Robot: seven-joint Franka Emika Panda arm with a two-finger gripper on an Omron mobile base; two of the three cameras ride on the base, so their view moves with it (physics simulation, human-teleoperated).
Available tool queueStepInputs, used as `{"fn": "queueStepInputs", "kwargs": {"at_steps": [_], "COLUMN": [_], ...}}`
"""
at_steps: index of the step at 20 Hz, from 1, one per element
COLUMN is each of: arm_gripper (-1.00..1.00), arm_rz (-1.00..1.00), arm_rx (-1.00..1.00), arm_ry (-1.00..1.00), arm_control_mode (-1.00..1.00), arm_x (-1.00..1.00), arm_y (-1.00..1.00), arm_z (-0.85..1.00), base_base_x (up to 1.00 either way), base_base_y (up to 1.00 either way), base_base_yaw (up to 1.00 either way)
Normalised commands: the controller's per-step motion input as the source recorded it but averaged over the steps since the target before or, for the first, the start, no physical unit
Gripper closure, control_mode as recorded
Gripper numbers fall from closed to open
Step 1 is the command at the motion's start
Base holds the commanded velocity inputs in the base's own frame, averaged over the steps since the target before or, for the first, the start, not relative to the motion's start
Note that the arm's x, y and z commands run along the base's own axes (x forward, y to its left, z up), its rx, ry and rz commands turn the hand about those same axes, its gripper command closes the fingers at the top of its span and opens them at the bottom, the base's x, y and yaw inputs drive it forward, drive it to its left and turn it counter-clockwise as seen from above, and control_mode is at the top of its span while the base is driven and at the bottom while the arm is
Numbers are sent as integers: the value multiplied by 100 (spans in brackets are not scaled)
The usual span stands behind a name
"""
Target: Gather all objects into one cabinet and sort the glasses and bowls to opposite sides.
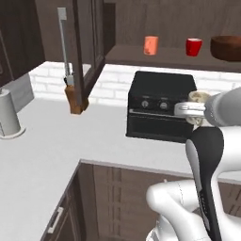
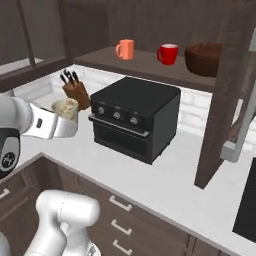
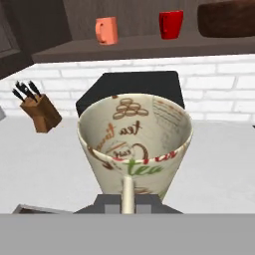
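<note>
Gripper was clenched on the handle of the cream mug, printed with tea lettering, mouth toward the hand camera and handle running down between the jaws; mug carried in the air above the white tabletop, in front of the black toaster oven. Relation that mattered: the open cabinet shelf lay up and ahead of the held mug, above and behind the oven, so the mug sat below shelf level and short of it. Already on the shelf, in a row: orange mug at the left, red cup in the middle, wide brown wooden bowl at the right, all apart from one another. Judged the mug belonged on the cup side, near the orange mug, well away from the bowl; a lift and a forward reach over the oven top seemed needed, with the oven's upper edge the likely thing to clip. Arm pose: forearm stretched roughly level across the front of the oven, wrist turned so the mug was upright. Cabinet door with its grey bar handle stood open at the left; knife block on the tabletop beside the oven
</note>
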Motion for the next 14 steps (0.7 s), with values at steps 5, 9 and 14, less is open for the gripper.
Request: {"fn": "queueStepInputs", "kwargs": {"at_steps": [5, 9, 14], "arm_gripper": [100, 100, 100], "arm_rz": [0, 0, 0], "arm_rx": [0, 0, 0], "arm_ry": [0, 0, 0], "arm_control_mode": [100, 100, 100], "arm_x": [0, 0, 0], "arm_y": [0, 0, 0], "arm_z": [0, 0, 0], "base_base_x": [52, 31, 36], "base_base_y": [36, 36, 19], "base_base_yaw": [-42, -34, -19]}}
